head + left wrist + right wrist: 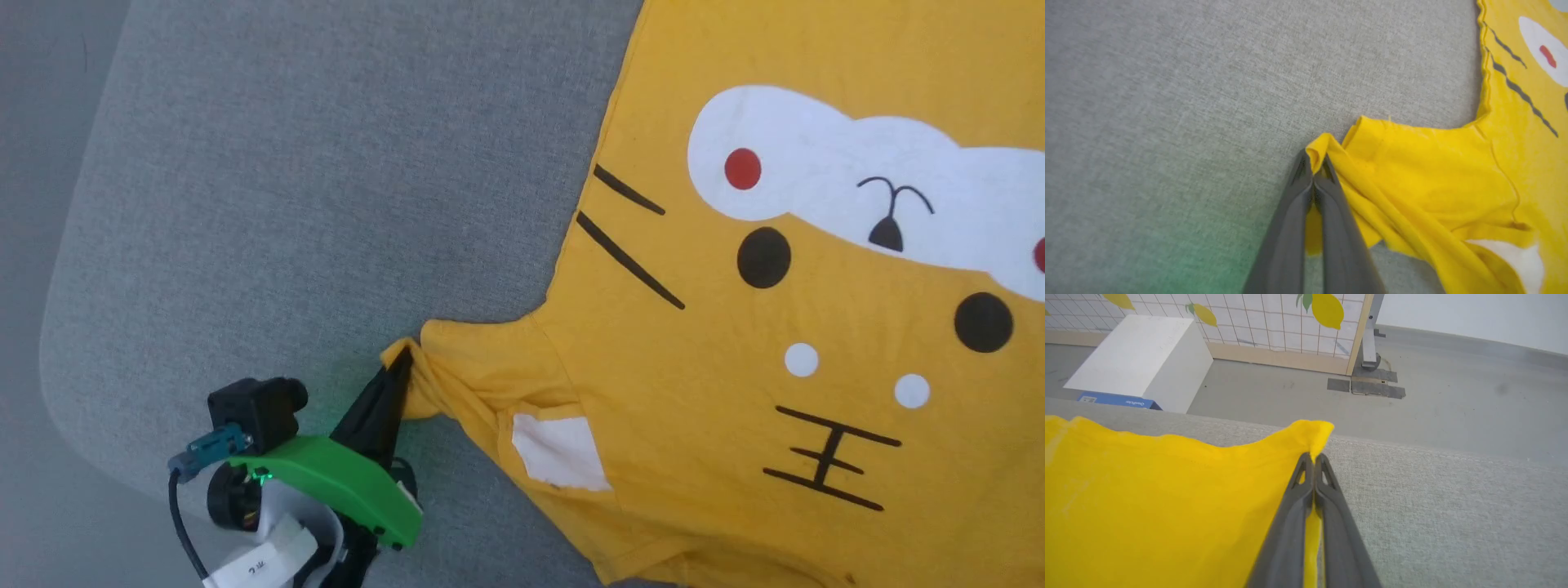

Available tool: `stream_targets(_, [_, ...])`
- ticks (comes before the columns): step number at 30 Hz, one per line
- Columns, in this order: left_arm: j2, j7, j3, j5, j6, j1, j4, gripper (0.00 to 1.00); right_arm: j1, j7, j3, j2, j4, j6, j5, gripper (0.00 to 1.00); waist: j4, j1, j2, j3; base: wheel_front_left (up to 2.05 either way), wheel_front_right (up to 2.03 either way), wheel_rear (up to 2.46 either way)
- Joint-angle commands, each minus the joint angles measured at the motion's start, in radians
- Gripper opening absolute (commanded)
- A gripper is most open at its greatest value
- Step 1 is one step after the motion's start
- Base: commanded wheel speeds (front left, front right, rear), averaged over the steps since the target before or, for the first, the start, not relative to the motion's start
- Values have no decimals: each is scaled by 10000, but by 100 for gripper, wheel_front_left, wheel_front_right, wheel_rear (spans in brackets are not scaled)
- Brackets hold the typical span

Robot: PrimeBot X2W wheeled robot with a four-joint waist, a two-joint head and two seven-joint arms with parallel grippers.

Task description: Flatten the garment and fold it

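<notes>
at seven o'clock in the head view our left gripper is clamped on the sleeve tip of the garment, which lies print-up on the grey padded surface, from centre out to three o'clock. our right gripper pinches another yellow corner of it. we judge the flattening about half done: the body is smooth, the sleeve is bunched, and no fold is made yet. a white box and a lemon-print screen stand on the floor beyond, towards eleven and twelve o'clock in the right wrist view. nothing blocks us.

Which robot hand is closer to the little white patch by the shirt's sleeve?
Left. The left gripper pinches the sleeve at its edge, just beside the white patch. The right gripper pinches a plain yellow corner of the garment near the table edge, seemingly farther off.
</notes>
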Motion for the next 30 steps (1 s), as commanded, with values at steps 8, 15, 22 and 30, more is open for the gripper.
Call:
stream_targets(8, [642, 665, 394, -23, 651, 1242, -11, 0, 3394, -4408, 610, -86, 141, -15, 328, 0, -1655, -1, 0, -3255, 0, 0, 0])
stream_targets(15, [845, 1119, 477, -96, 1013, 2046, -371, 0, 6242, -4768, -143, 963, -384, -15, 371, 0, -2451, -1, 0, -4618, 0, 0, 0])
stream_targets(22, [1002, 1448, 512, -122, 1272, 2580, -633, 0, 8373, -3518, -1657, 2496, -1003, -15, 576, 0, -2964, -1, 0, -5274, 0, 0, 0])
stream_targets(30, [1141, 1684, 535, -161, 1431, 2941, -844, 0, 9224, -1080, -2476, 3328, -727, -15, 702, 0, -3326, -1, 0, -5582, 0, 0, 0])
